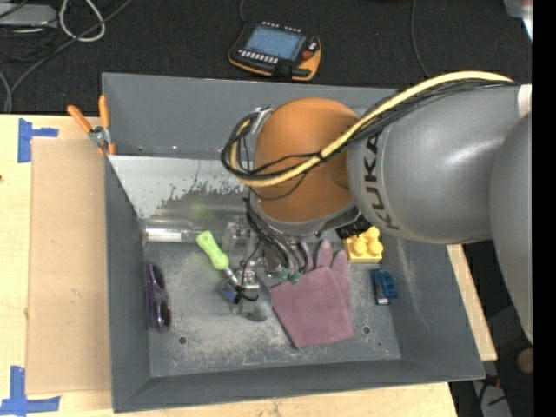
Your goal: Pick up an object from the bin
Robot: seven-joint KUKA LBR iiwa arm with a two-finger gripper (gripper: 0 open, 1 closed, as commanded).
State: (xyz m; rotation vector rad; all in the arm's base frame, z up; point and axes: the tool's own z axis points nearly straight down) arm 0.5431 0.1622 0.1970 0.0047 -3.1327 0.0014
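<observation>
Several loose things: we see them spread over the bin [287,385] floor, apart enough to take singly.
Gripper [246,278]: low at mid-floor, over a small grey-and-blue piece [248,304] between green stick [211,250] and mauve cloth [314,307].
Claw: released or clenched, we cannot tell.
Pick: not yet lifted, we judge.

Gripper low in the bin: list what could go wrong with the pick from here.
1. The gripper sits right at the left edge of the mauve cloth; a grasp here may snag the cloth and drag it along.
2. The green stick-like piece lies close on its upper left, so a sideways move could knock it away.
3. The orange wrist cover blocks much of the view of the bin's middle, so a miss might be hard to spot.
</observation>
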